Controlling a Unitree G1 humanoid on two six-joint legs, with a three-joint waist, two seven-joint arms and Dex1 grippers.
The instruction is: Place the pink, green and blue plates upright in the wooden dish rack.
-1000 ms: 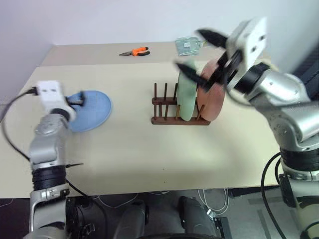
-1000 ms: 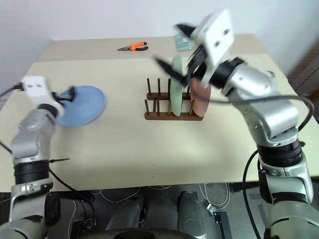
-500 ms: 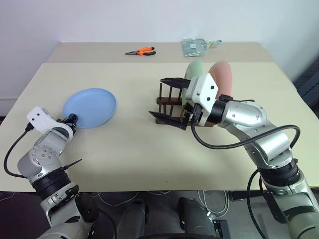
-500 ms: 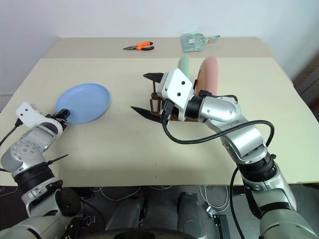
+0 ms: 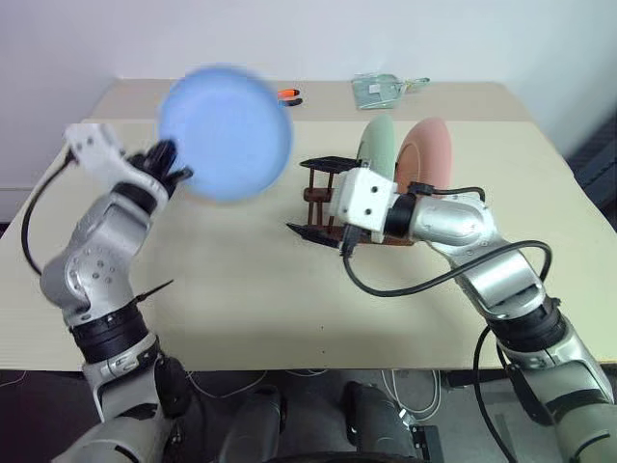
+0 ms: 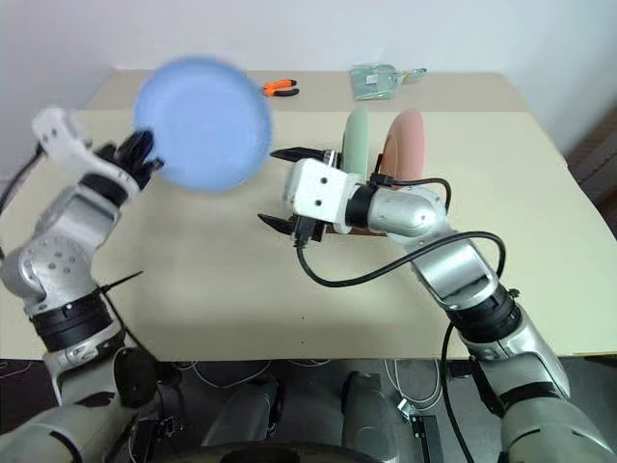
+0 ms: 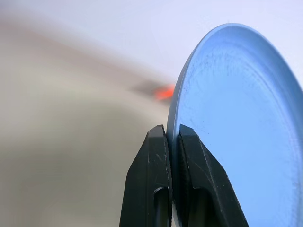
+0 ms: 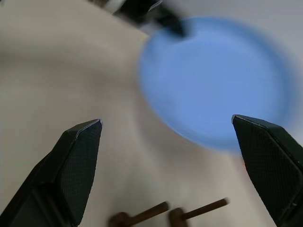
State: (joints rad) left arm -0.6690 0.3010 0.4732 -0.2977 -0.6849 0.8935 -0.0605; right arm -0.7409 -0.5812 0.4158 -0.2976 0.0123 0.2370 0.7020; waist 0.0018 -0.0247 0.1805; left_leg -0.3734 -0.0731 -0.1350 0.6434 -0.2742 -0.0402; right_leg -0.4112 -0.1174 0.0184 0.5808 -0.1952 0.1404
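The blue plate (image 5: 226, 132) is pinched by its rim between the closed fingers of the left gripper (image 5: 166, 161) and is held clear of the table (image 5: 241, 299), raised and up on edge, with its broad face turned roughly toward the head camera. From the wooden dish rack (image 5: 326, 203) the plate lies to the robot's left and higher, well apart from the pegs. In the rack, the green plate (image 5: 378, 145) and the pink plate (image 5: 429, 149) are already stood upright side by side at the rack's right end, so the free slots are judged to be those at its left end, the end nearer the blue plate. The right gripper (image 5: 324, 203) is held with its fingers spread wide and nothing between them, just in front of the rack's left end and pointing toward the blue plate, which is seen between its fingers in the right wrist view. The left arm is thus the one carrying the plate, while the right gripper is the nearer to the rack. For the coming move, the plate's face would have to be brought parallel to the green plate and its lower edge set down between the empty pegs; a hand-over to the right gripper cannot be ruled out.
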